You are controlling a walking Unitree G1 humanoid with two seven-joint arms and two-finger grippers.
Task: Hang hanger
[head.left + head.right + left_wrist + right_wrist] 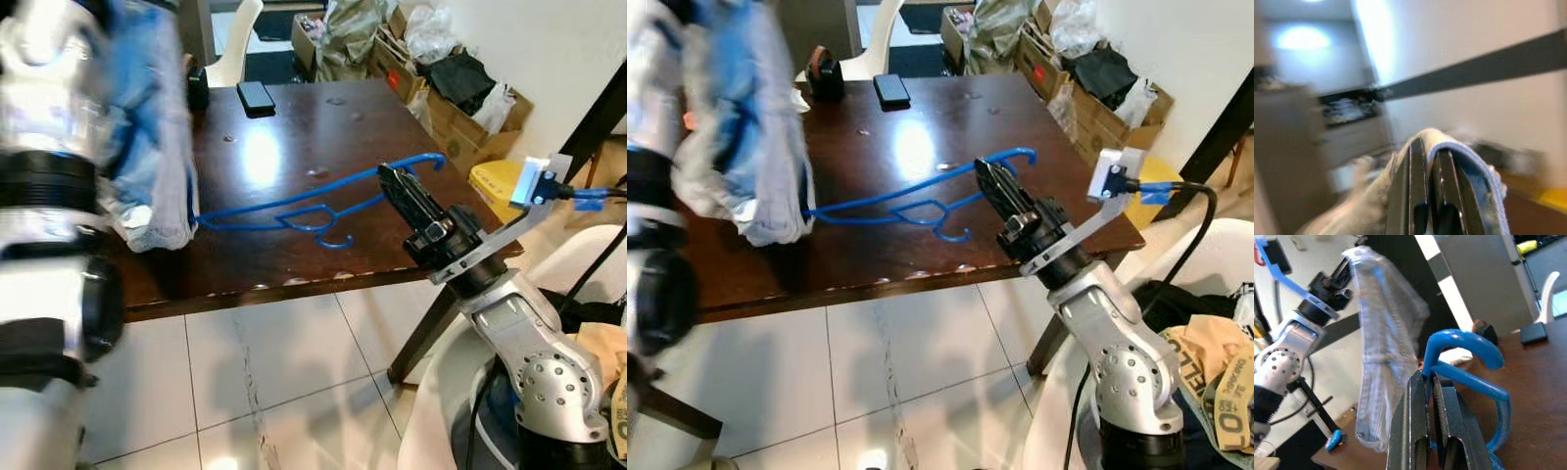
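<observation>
Hanger is stretching leftward from my right pincer, which I'm pinching near the end of one arm; my left pincer is pinching cloth.

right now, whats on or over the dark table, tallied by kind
blue hanger: 1
denim garment: 1
black phone: 1
small black object: 1
white packet: 1
orange object: 1
total: 6

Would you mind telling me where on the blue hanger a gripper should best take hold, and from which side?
Best gripped near the end of one arm, where the right gripper is shut on the blue hanger now, coming from the robot's right. That arm end points that way, while the far arm ends just beside the denim garment held by the left gripper.
</observation>
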